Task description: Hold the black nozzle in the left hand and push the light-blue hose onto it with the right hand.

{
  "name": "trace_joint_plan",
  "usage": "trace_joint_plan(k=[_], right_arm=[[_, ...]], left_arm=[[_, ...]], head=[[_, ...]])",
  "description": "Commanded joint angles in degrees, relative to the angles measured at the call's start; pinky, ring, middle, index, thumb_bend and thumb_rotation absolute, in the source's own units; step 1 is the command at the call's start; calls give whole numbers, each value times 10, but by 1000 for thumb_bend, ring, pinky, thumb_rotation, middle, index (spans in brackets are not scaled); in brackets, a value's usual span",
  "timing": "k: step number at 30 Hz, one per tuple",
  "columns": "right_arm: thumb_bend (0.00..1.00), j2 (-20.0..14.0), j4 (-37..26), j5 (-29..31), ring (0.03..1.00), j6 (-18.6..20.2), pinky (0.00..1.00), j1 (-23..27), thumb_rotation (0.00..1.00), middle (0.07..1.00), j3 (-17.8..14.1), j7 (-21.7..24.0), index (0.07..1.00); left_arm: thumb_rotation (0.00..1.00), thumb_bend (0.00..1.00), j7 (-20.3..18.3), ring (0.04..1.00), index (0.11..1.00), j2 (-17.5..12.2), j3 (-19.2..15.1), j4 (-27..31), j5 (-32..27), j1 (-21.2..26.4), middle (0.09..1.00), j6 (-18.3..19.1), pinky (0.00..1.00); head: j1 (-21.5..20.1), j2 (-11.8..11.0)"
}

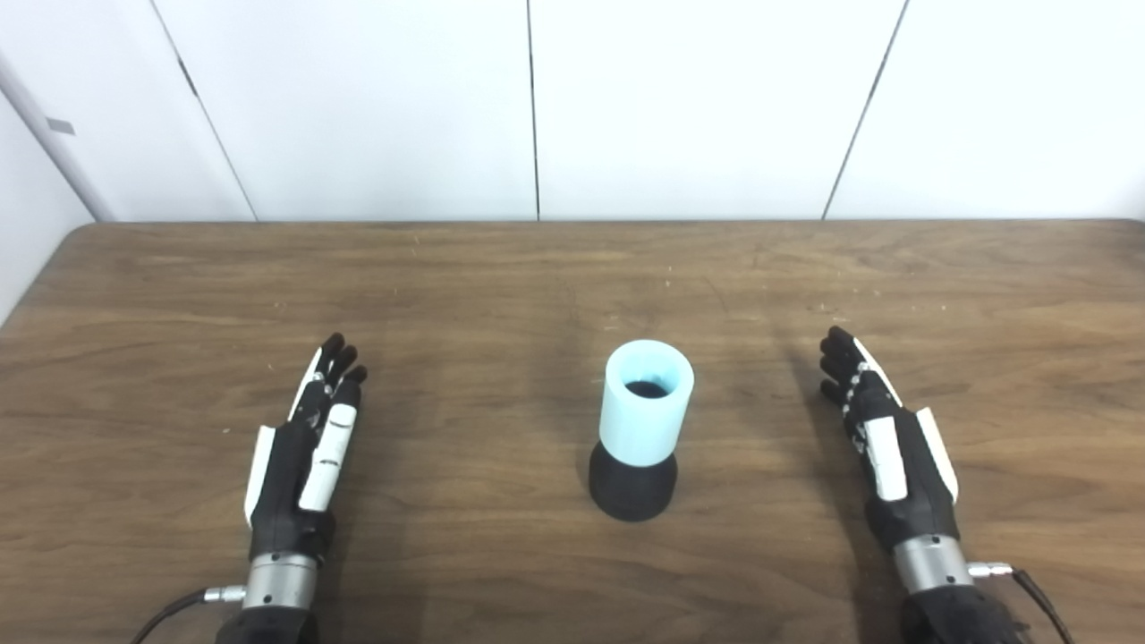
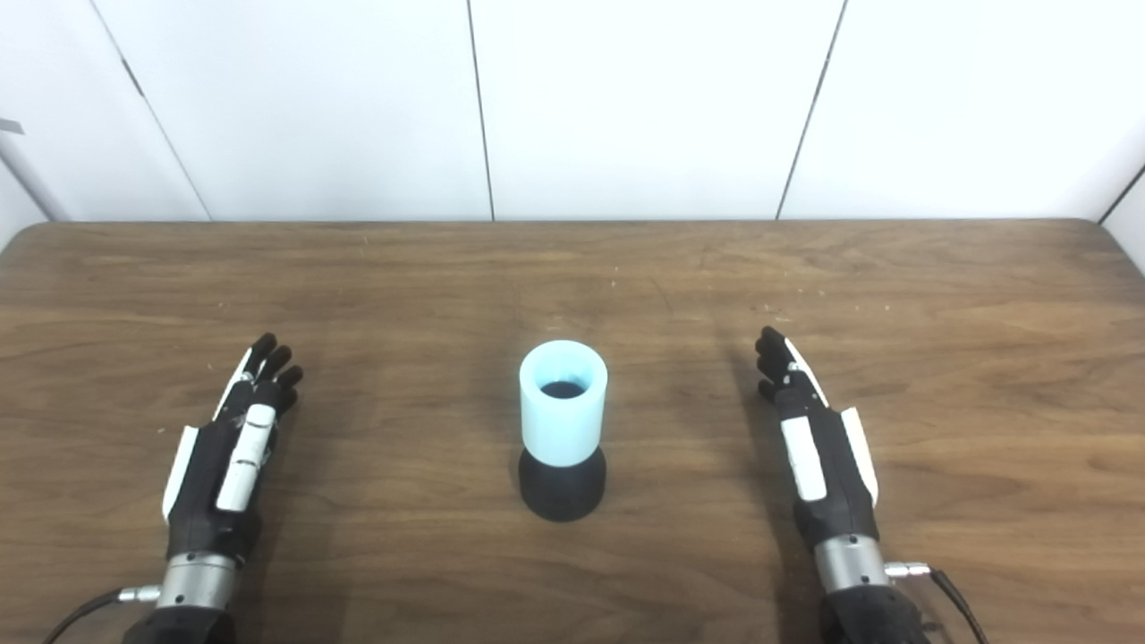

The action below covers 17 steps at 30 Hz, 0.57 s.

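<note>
A light-blue hose (image 1: 647,402), a short upright tube, sits on top of a black nozzle (image 1: 632,487) at the centre of a brown wood-grain bench (image 1: 572,268). The tube's open top faces up, showing a dark opening inside.

The right eye view shows the bench's rounded far-right corner and a strip of wall beyond it; the left eye view cuts that off and instead shows the rounded far-left corner with a grey fitting on the wall at 10 o'clock.

The left robot hand (image 1: 304,456) lies at 8 o'clock from the hose, well apart from it, fingers (image 1: 333,362) stretched forward and apart, holding nothing. The right robot hand (image 1: 886,447) lies at 4 o'clock, also well apart, fingers extended and holding nothing. Thin cables leave each wrist toward the bottom edge.

Bare bench lies on every side of the hose, between it and each hand and toward the far edge at 12 o'clock. Small pale flecks dot the surface. Behind the bench stand white wall panels (image 2: 626,107) divided by dark seams.
</note>
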<state>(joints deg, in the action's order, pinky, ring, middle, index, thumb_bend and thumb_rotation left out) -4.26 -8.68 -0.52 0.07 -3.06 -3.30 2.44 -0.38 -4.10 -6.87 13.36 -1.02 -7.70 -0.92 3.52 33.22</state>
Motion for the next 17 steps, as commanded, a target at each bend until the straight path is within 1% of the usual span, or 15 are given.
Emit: trace_joint_plan(k=[1,8,17], right_arm=[[585,-1,-10,12,953,-24,931,10,1000,935,0,2,933],[586,-3,-13,28,961,-23,943,10,1000,940,-1,6,935],[616,-5,-11,42,976,-28,956,8,1000,945,-2,8,938]], left_arm=[[814,457,-1,928,923,1,3,10,-1,-28,954,-26,952],[809,448,-2,928,922,-2,5,7,7,-31,954,-32,951],[806,449,-5,927,921,-7,4,5,14,-31,952,-35,948]], head=[[0,1],[-2,2],[-3,4]])
